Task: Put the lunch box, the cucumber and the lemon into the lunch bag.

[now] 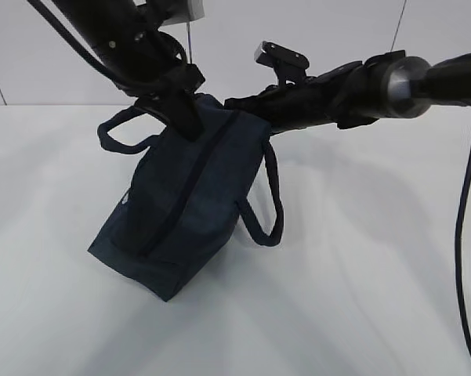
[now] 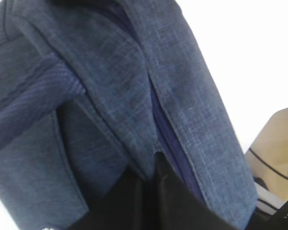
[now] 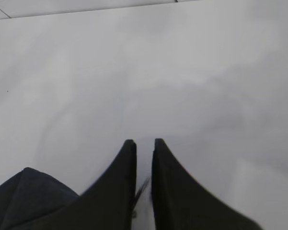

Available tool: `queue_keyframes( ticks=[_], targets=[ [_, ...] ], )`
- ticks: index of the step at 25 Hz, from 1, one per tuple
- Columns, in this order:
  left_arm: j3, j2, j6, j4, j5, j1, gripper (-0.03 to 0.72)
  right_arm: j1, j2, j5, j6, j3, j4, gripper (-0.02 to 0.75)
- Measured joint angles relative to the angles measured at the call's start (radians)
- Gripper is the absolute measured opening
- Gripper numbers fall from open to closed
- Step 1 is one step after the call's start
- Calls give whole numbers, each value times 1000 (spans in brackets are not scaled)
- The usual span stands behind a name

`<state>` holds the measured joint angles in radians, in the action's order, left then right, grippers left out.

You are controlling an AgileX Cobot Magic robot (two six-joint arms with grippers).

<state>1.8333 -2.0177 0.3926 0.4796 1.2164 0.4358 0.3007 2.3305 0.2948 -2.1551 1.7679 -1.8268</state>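
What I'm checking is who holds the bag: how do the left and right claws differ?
The left claw is shut, pinching the lunch bag fabric beside its zipper; the right claw is slightly parted over the table. The left reaches down steeply; the right comes in nearly level. Both are black and meet at the bag's top.

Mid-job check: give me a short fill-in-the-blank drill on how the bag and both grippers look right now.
1. The lunch bag is made of dark ____ fabric.
2. The left gripper is clamped on the bag's ____ end.
3. Along the bag's top, the zipper is ____.
4. The right gripper has a ____ gap between its fingers.

Missing words: navy; upper; closed; narrow
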Motion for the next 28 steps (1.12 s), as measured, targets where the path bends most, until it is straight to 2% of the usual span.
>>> queue_keyframes(
  ticks=[5,14,17,23,28],
  targets=[
    [0,0,0,-42,2,1,-10,0,-23,0,27,0,0,141],
    [0,-14,4,-82,10,-16,-1,0,-120,44,148,0,0,152],
    [0,-17,4,-84,10,-25,44,0,-151,53,217,0,0,151],
    [0,-18,4,-89,10,-37,205,0,-177,61,505,0,0,152],
    [0,-18,4,-89,10,-37,231,0,-177,69,890,0,0,152]
  ],
)
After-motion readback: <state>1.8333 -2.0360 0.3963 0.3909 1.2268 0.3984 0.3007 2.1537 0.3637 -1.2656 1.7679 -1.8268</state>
